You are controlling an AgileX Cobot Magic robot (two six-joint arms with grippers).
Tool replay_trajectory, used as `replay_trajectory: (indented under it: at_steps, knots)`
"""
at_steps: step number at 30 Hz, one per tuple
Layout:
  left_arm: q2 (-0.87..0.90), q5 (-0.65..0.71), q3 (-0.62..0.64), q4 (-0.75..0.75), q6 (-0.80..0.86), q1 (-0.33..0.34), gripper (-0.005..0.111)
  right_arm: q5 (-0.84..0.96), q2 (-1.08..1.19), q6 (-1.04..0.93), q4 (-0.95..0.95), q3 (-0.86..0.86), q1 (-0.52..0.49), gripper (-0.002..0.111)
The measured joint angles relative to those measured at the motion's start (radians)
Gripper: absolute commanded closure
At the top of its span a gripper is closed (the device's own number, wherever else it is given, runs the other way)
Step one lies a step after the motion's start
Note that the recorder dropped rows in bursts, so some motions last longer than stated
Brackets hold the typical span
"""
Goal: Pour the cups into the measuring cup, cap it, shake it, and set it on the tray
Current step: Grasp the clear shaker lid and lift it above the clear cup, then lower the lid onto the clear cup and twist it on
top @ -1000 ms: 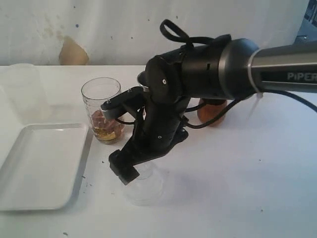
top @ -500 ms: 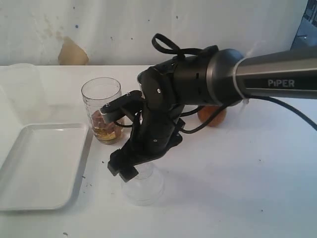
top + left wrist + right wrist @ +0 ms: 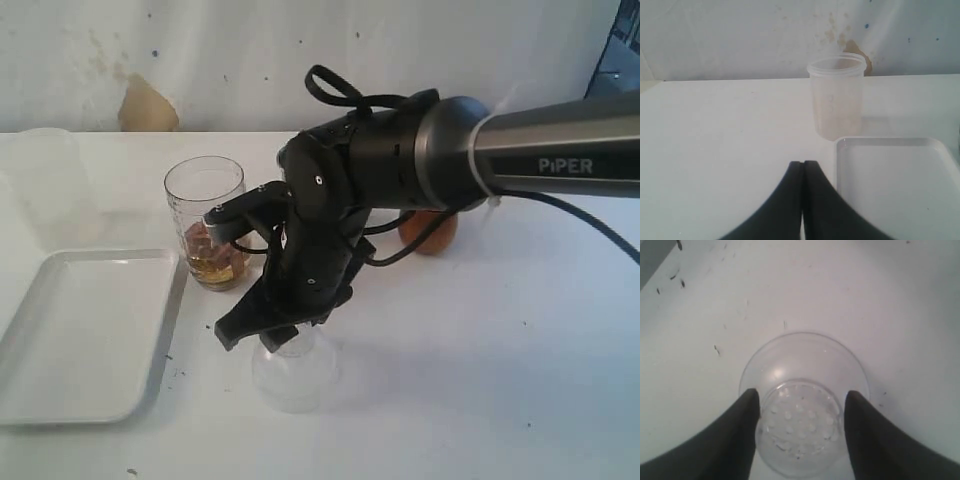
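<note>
The measuring cup [image 3: 205, 225] stands uncapped beside the tray [image 3: 80, 335], with brown pieces in its bottom. A clear dome cap [image 3: 292, 375] rests on the table in front of it. My right gripper [image 3: 268, 338] points down over the cap. In the right wrist view its fingers [image 3: 747, 410] flank the cap's dimpled raised top [image 3: 802, 425]; both have closed on it, gripping it. The wooden cup [image 3: 432, 232] peeks out behind the right arm. The steel tumbler is hidden. My left gripper [image 3: 802, 164] is shut and empty near the tray's corner [image 3: 845, 145].
A frosted translucent cup [image 3: 45, 185] stands at the far left behind the tray, also seen as the frosted cup [image 3: 836, 97] in the left wrist view. The big black right arm [image 3: 400, 170] spans the table's middle. Dark specks [image 3: 716, 350] dot the white tabletop.
My right gripper has come down over the clear cap and its jaws have narrowed from wide open to gripping the cap's top. The left gripper has not moved.
</note>
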Motion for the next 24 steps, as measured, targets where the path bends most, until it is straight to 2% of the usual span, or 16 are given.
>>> replay_trajectory:
  at_steps: [5,16,24]
  knots:
    - [0.0,0.0,0.0,0.0,0.0,0.0,0.107,0.112,-0.002,0.0,-0.01,-0.11,0.0,0.108]
    - [0.0,0.0,0.0,0.0,0.0,0.0,0.107,0.276,-0.011,0.048,-0.026,-0.49,-0.019,0.108]
    - [0.0,0.0,0.0,0.0,0.0,0.0,0.107,0.329,0.146,0.078,-0.026,-0.787,-0.041,0.108]
